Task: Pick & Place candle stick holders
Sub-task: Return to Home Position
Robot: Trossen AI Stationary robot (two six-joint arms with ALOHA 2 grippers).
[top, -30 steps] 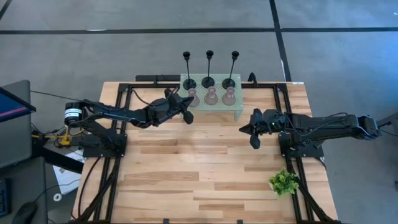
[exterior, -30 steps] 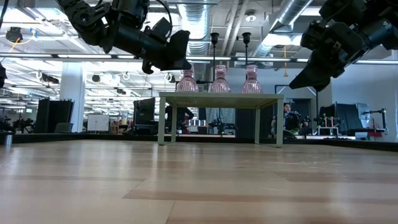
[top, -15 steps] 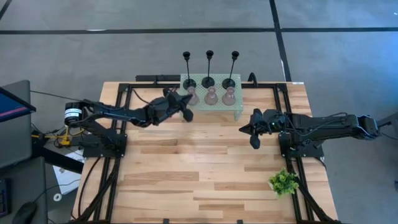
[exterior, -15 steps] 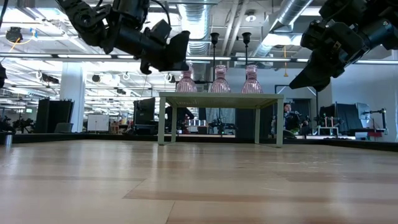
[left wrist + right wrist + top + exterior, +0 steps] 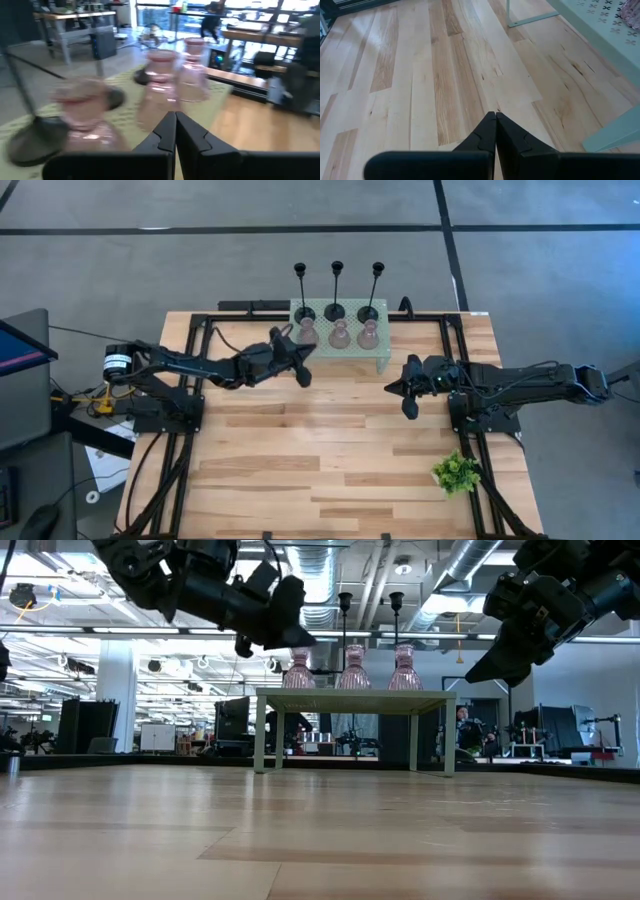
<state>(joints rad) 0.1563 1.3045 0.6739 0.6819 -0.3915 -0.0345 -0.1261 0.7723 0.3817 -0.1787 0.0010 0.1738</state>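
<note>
Table: a light wooden plank table [image 5: 300,470] carries the whole scene, with one dark arm reaching in over it from each side.
Shelf: a mint-green mesh shelf [image 5: 322,352] on thin legs stands at the middle of the table's far edge, its top raised above the boards.
Black holders: three slim black candle stick holders [image 5: 336,311], each a thin stem on a round base with a small top cup, stand upright in a row along the back of the shelf.
Glass holders: three squat pinkish glass candle stick holders [image 5: 339,335], cone-shaped and translucent, stand upright in a second row along the front of the shelf, one before each black one.
Left end effector: the left end effector [image 5: 298,358] hangs in the air just beside the shelf's front left corner, higher than the shelf top in the low view. It is near the leftmost glass holder and seems to be clear of it, though the view from above does not settle that.
Left end effector state: its two dark fingers are pressed together, with nothing between them.
Right end effector: the right end effector [image 5: 392,388] hangs above the bare boards in front of the shelf's right end, apart from it.
Right end effector state: fingers closed tip to tip, empty.
Plant: a small green leafy plant [image 5: 457,472] sits near the table's front right, well apart from the shelf.
</note>
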